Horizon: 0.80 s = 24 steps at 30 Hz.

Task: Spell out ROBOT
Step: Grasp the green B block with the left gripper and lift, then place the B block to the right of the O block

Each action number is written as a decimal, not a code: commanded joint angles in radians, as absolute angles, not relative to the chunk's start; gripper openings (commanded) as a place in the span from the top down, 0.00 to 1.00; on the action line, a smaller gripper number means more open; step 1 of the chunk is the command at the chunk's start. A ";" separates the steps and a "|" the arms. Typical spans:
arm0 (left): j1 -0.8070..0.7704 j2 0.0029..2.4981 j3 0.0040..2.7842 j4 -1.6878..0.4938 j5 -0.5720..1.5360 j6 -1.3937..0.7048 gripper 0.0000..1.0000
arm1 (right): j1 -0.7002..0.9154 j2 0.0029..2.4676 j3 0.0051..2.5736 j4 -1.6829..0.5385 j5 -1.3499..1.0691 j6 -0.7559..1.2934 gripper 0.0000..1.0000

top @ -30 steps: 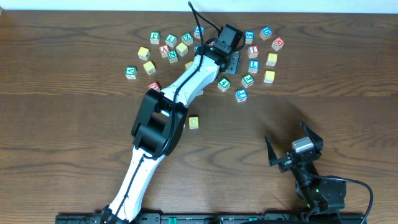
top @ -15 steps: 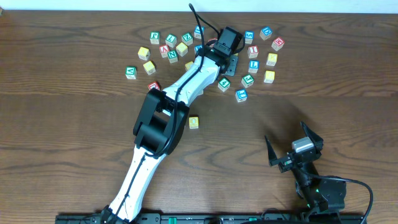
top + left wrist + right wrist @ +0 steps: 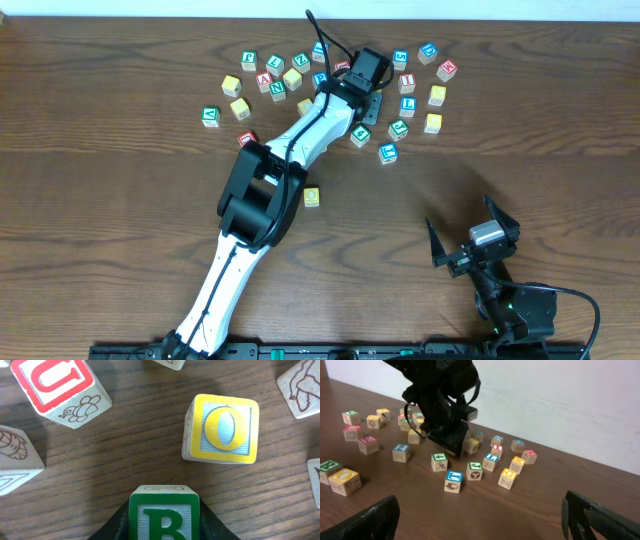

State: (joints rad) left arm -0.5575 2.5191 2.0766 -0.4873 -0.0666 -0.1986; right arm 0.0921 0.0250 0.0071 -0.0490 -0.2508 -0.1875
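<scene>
We noted the left gripper (image 3: pixel 164 529) clamped on the B block (image 3: pixel 164 509) amid the other blocks (image 3: pixel 407 104), likely bound for the third slot beside the R block (image 3: pixel 329 466) and O block (image 3: pixel 344 481); the right gripper (image 3: pixel 470 233) sat parked, fingers wide.

Dark matt wood-grain table (image 3: pixel 125 455), pale wooden B cube (image 3: pixel 164 517) painted green, smooth white plastic left arm (image 3: pixel 312 125)

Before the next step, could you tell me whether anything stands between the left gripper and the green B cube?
Nothing visible does: the green B cube sits inside the left gripper, whose fingers touch both its sides. The yellow O cube stands apart, beyond it.
</scene>
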 commanded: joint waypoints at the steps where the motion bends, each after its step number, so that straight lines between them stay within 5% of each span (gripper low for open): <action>1: -0.556 2.523 2.099 -0.488 -0.080 -0.191 0.75 | 0.099 0.020 0.006 -0.053 -0.253 -0.172 0.01; 12: -0.556 2.260 2.099 -0.666 -0.124 -0.202 0.85 | 0.099 0.020 0.006 -0.053 -0.253 -0.172 0.01; 24: -0.567 2.065 2.093 -1.228 -0.125 -0.452 0.88 | 0.099 0.020 0.006 -0.053 -0.253 -0.172 0.01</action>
